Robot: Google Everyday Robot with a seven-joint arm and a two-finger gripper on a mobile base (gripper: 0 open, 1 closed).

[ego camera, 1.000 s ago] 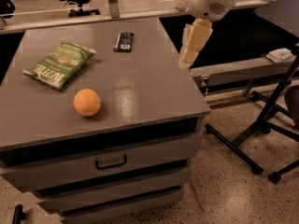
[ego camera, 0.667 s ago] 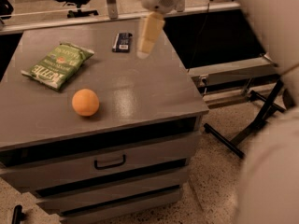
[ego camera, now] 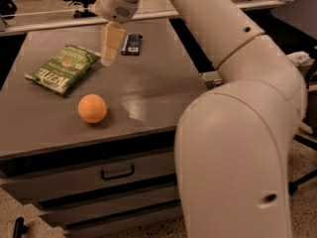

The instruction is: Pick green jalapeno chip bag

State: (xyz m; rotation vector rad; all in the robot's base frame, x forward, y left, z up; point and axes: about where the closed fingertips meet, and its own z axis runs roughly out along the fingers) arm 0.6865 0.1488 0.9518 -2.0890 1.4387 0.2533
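The green jalapeno chip bag (ego camera: pixel 62 68) lies flat on the left part of the grey cabinet top (ego camera: pixel 148 90), with white "Kettle" lettering and a small reddish mark. My gripper (ego camera: pixel 110 48) hangs from the large white arm that reaches in from the right. It points down well above the surface, right beside the bag's right edge. It holds nothing that I can see.
A round orange (ego camera: pixel 92 108) sits in front of the bag. A small flat black object (ego camera: pixel 132 43) lies behind the gripper. The cabinet has drawers (ego camera: pixel 117 172) below. My arm's big white link (ego camera: pixel 237 148) fills the right foreground.
My arm has swung left across the cabinet top. The gripper went from beyond the right edge, past the black object, to beside the bag. The arm now fills the right side.
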